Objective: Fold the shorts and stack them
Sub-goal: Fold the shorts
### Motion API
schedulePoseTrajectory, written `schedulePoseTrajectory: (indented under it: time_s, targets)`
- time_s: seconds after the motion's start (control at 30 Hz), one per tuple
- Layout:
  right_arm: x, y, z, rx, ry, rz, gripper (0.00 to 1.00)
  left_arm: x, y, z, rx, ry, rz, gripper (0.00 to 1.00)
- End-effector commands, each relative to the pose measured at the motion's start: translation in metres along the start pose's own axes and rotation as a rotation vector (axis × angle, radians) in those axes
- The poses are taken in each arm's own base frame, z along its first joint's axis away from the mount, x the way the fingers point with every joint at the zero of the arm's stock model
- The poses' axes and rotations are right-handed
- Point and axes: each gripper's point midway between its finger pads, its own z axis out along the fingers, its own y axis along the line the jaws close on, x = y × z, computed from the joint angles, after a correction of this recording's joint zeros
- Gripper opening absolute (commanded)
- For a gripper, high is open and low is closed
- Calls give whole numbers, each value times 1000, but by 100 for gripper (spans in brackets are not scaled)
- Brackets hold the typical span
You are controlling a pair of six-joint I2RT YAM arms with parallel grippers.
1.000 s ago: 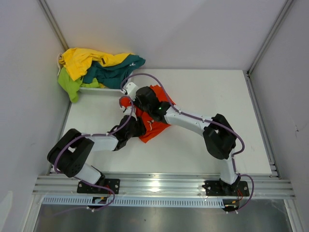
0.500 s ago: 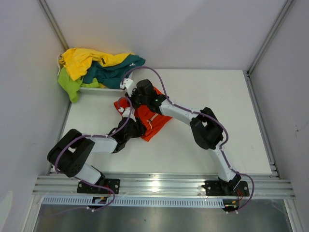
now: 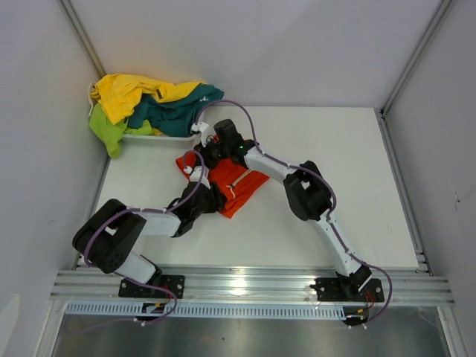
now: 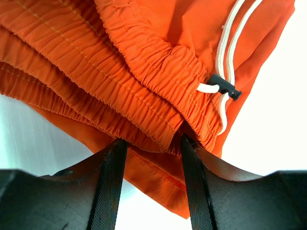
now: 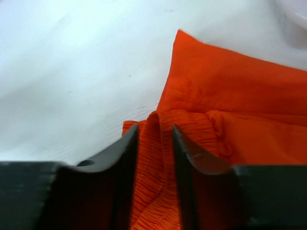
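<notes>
While both arms reach to the left of centre in the overhead view, the orange shorts (image 3: 239, 186) lie crumpled on the white table (image 3: 342, 156), just below the white plastic basket (image 3: 152, 138) in the upper left of the frame. Yellow shorts (image 3: 126, 93), teal shorts (image 3: 175, 108) and lime-green shorts (image 3: 108, 131) are heaped in that basket and spill over its rim.

From the left wrist camera, the left gripper (image 4: 151, 143) stands at the bottom of the frame. Its two dark fingers (image 4: 111, 182) stand apart, their tips at the gathered elastic waistband (image 4: 139, 72), with flatter orange cloth in the gap between them. Several ruched folds of orange cloth run from the upper left toward the lower right. A white drawstring (image 4: 225, 45) hangs at the upper right and passes through a small black cord lock (image 4: 224, 86).

From the right wrist camera, the right gripper (image 5: 154, 128) sits low in the frame, over the edge of the same pair. A ridge of ruched orange fabric rises between its fingers (image 5: 125, 163), which stand a little apart. I cannot tell whether they pinch that ridge or merely flank it. Flatter orange cloth spreads to the right of the frame, and bare table fills the upper left.
</notes>
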Motion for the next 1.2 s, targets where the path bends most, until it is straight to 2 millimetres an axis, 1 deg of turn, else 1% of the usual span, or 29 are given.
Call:
schedulePoseTrajectory:
  time_s: [0.0, 0.03, 0.1, 0.13, 0.23, 0.27, 0.3, 0.33, 0.37, 0.4, 0.43, 0.47, 0.5, 0.53, 0.57, 0.6, 0.63, 0.67, 0.7, 0.73, 0.77, 0.8, 0.87, 0.9, 0.93, 1.03, 1.07, 1.13, 1.17]
  targets:
    - [-42, 4, -18, -68, -89, 54, 49, 13, 1, -7, 13, 37, 30, 52]
    - [-50, -1, -23, -61, -110, 81, 62, 12, 0, -8, 12, 35, 30, 52]
    - [-62, -6, -30, -56, -134, 101, 67, 11, 0, -8, 12, 31, 30, 53]
    - [-76, -13, -39, -41, -165, 127, 68, 11, 0, -9, 10, 33, 31, 53]
    - [-105, -28, -62, 1, -244, 166, 72, 9, 0, -11, 7, 25, 33, 53]
    - [-119, -37, -79, 21, -280, 188, 72, 9, 0, -12, 6, 27, 35, 53]
    - [-124, -43, -88, 41, -300, 200, 72, 7, -1, -13, 8, 21, 34, 53]
    - [-127, -57, -100, 82, -311, 215, 72, 6, 0, -14, 7, 20, 34, 53]
    - [-132, -61, -110, 107, -317, 205, 73, 6, 0, -15, 8, 19, 36, 53]
    - [-132, -67, -117, 133, -310, 203, 73, 7, 1, -16, 6, 21, 37, 53]
    - [-121, -74, -122, 166, -271, 232, 73, 7, 0, -17, 7, 20, 39, 53]
    - [-118, -87, -135, 202, -261, 225, 73, 6, -1, -18, 12, 18, 40, 53]
    - [-112, -91, -142, 207, -241, 241, 73, 7, 0, -19, 10, 20, 42, 53]
    - [-99, -97, -148, 215, -211, 280, 72, 6, -1, -20, 18, 20, 44, 53]
    - [-78, -112, -160, 233, -183, 339, 72, 6, -2, -20, 23, 21, 49, 53]
    - [-74, -107, -170, 204, -175, 360, 72, 5, -3, -21, 24, 22, 50, 53]
    - [-65, -112, -177, 212, -174, 383, 72, 6, -2, -21, 24, 25, 50, 53]
    - [-33, -115, -179, 222, -127, 449, 72, 6, -3, -22, 28, 24, 50, 53]
    - [-30, -117, -198, 234, -138, 464, 71, 6, -3, -23, 30, 24, 48, 53]
    - [-26, -120, -205, 243, -155, 466, 71, 5, -5, -24, 40, 20, 47, 53]
    - [-15, -122, -211, 260, -148, 482, 71, 4, -7, -26, 48, 19, 44, 54]
    - [2, -124, -221, 282, -139, 499, 72, 0, -10, -29, 60, 6, 40, 54]
    - [19, -130, -231, 307, -125, 530, 72, -4, -14, -33, 78, -1, 36, 54]
    - [34, -135, -237, 315, -112, 556, 72, -5, -15, -36, 82, 0, 33, 55]
    - [40, -136, -240, 307, -106, 573, 73, -12, -20, -41, 101, -20, 29, 56]
    - [61, -142, -240, 297, -71, 613, 74, -20, -28, -53, 130, -37, 9, 64]
    - [66, -143, -239, 295, -61, 623, 75, -22, -29, -55, 131, -40, 7, 70]
    - [77, -140, -231, 261, -39, 641, 76, -25, -29, -59, 130, -42, -1, 76]
    - [78, -138, -230, 245, -40, 645, 76, -32, -30, -62, 135, -58, -14, 82]
